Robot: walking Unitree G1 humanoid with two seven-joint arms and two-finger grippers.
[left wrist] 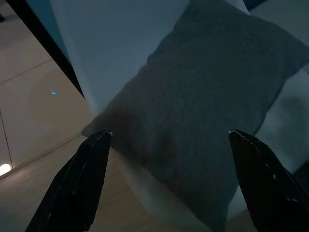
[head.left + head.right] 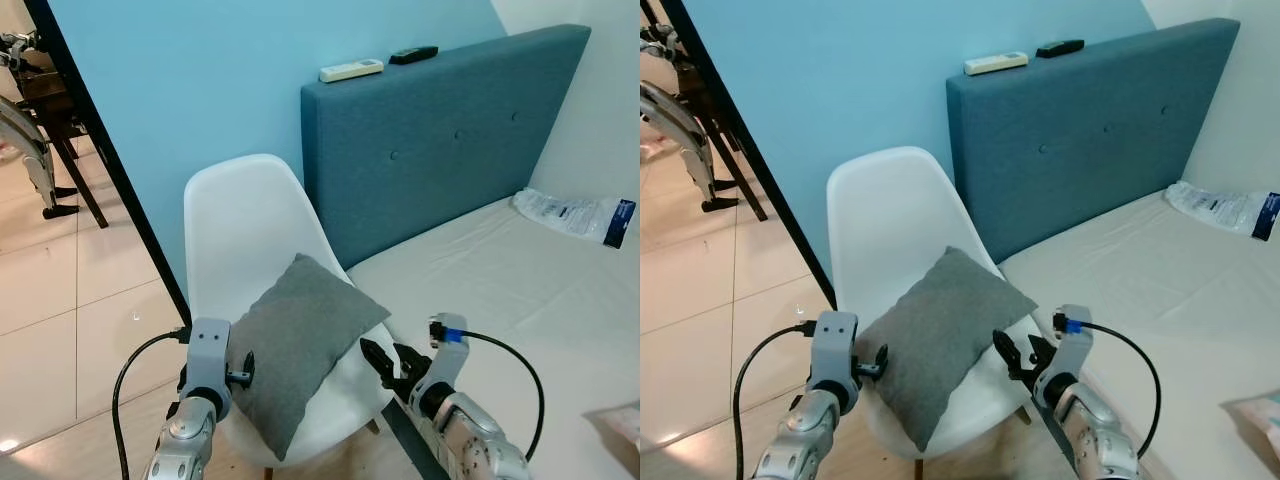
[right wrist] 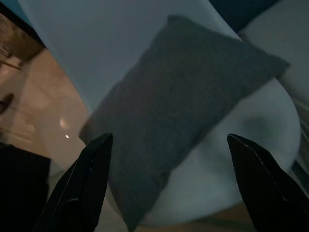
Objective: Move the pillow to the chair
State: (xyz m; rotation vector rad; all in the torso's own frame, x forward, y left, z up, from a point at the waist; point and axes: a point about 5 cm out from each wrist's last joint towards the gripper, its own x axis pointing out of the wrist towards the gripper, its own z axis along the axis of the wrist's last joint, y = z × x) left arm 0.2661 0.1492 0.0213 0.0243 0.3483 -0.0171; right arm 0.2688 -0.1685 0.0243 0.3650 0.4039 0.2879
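Note:
A grey square pillow (image 2: pixel 300 340) lies tilted on the seat of a white shell chair (image 2: pixel 240 210), one corner toward the backrest and its lower corner hanging over the front edge. My left gripper (image 2: pixel 242 377) is low beside the pillow's left edge, open, nothing between its fingers (image 1: pixel 79 183). My right gripper (image 2: pixel 385 362) is by the seat's right rim, just off the pillow's right corner, also open. The right wrist view shows the pillow (image 3: pixel 183 106) ahead, between the spread fingers (image 3: pixel 260 179).
A bed with a blue headboard (image 2: pixel 450 140) and a pale mattress (image 2: pixel 500 280) stands right of the chair. A white remote (image 2: pixel 351 70) and a black one (image 2: pixel 413 54) rest on the headboard. A plastic package (image 2: pixel 575 215) lies on the bed. A black frame (image 2: pixel 110 160) and tiled floor (image 2: pixel 60 290) are to the left.

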